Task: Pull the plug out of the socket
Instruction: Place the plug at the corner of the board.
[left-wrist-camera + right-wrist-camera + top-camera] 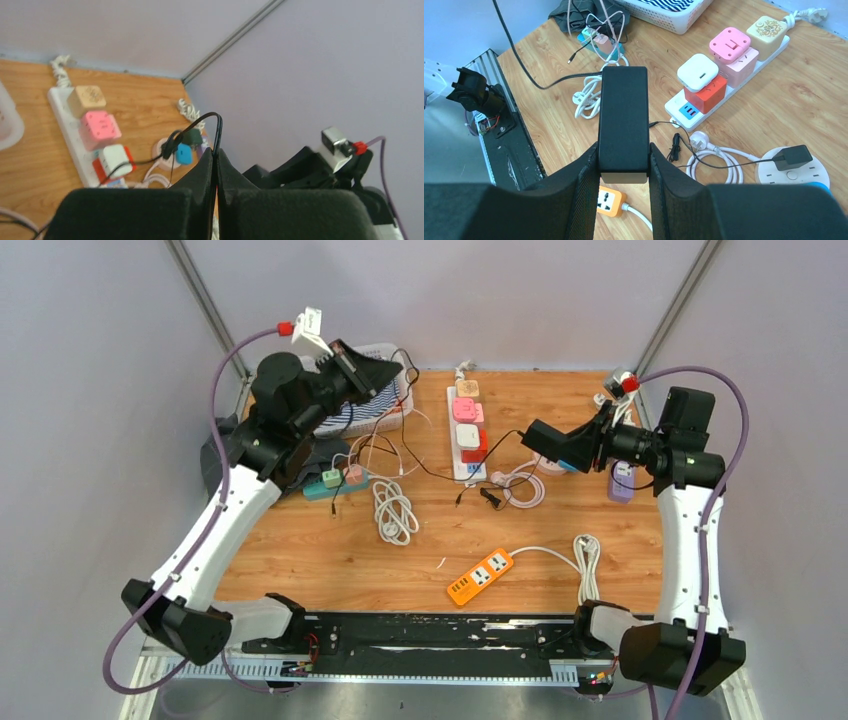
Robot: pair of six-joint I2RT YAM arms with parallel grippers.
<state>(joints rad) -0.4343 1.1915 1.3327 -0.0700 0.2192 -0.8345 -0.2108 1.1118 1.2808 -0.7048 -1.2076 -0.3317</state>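
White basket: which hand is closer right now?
Left. The left hand hangs right by the white basket at the far left; the right hand is off to the right, beyond the white power strip.

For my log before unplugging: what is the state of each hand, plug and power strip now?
Left hand: shut on black cable
Right hand: closed on black adapter
Black plug: seated in round socket
White strip: chargers plugged in
Orange strip: no plug in it
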